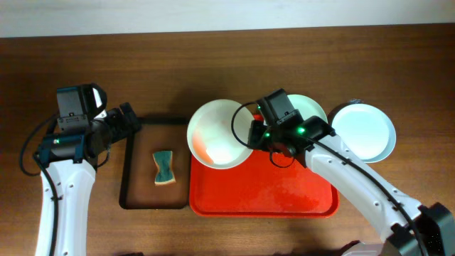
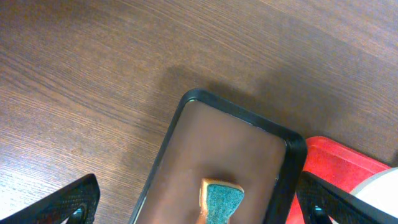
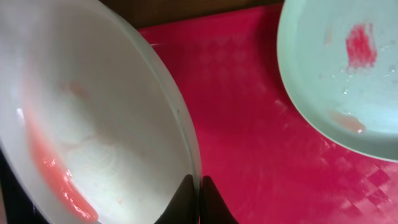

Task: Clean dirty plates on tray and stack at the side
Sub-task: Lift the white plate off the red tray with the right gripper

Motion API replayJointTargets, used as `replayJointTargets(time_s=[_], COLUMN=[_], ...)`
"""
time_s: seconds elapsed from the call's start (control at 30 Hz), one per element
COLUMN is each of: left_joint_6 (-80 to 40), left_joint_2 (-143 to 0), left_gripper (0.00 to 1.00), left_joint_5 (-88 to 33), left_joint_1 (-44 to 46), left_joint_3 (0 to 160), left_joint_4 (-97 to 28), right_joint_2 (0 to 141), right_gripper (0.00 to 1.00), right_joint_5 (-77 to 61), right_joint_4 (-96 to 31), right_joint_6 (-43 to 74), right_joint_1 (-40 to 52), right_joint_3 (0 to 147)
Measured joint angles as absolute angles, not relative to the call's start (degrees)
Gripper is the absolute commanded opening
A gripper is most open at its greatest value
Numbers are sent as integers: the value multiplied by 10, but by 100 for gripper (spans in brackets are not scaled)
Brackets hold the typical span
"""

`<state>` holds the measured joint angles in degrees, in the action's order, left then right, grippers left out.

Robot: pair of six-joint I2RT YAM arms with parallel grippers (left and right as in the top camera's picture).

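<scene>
Step in hand: holding white plate (image 1: 219, 135) for wiping. Right gripper (image 3: 199, 186) pinched tight on its rim, at back-left corner of red tray (image 1: 263, 195), orange smear inside. Left gripper (image 1: 130, 121) spread wide, empty, just beside brown tray (image 1: 128, 181). Next, likely: pick up sponge (image 1: 164, 168), scrub smear. Mint plate (image 3: 336, 74) on tray, red-smeared. Blue plate (image 1: 364, 131) on table, right of tray.

The left arm (image 1: 62, 186) rises from 7 o'clock to a bent wrist at 9 o'clock. Its left gripper (image 1: 130, 119) points toward 3 o'clock with the 2 fingers (image 2: 68, 202) spread wide apart. The right arm (image 1: 359, 183) stretches from 5 o'clock toward the centre. Its right gripper (image 3: 199, 200) is pinched tight on the rim of the white plate (image 1: 213, 128), and 2 green lights (image 1: 284, 132) glow on its body.
</scene>
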<state>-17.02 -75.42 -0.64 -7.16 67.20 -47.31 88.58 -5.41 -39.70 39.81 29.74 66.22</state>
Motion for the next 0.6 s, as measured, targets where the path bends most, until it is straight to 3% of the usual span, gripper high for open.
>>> replayJointTargets(time_s=[0.3, 0.6], left_joint_6=[-170, -170], left_joint_2=[-754, -754], left_gripper=[99, 99], left_joint_5=[-6, -6], left_joint_1=[-72, -72], left_joint_3=[672, 672], left_joint_4=[-473, -473], right_joint_2=[931, 932], right_gripper=[4, 4], right_joint_5=[149, 206], right_joint_4=[-295, -240], right_joint_6=[403, 394], right_joint_1=[468, 482], right_joint_3=[662, 662])
